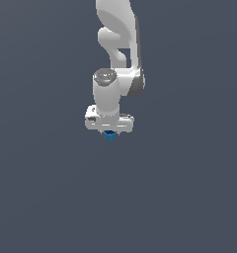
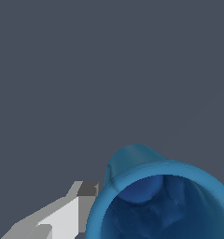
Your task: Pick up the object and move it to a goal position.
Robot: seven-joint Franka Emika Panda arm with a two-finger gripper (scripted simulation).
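Tiny bright-blue round cup-like cylinder with darker hollow centre (image 1: 109, 136) was seen directly under white pincer (image 1: 109, 132), tucked between fingers. In wrist view, cup (image 2: 156, 196) was seen very close, open mouth toward camera, one pale grey finger (image 2: 62, 217) just beside wall. Whether pincer was clamped on cup or merely straddling it could not be told. No goal marker was visible on plain grey worktop (image 1: 41, 197).

Risks judged: thin curved wall offered little contact; cup could be squeezed out sideways, tilted, or dropped mid-carry if grip was off-centre.
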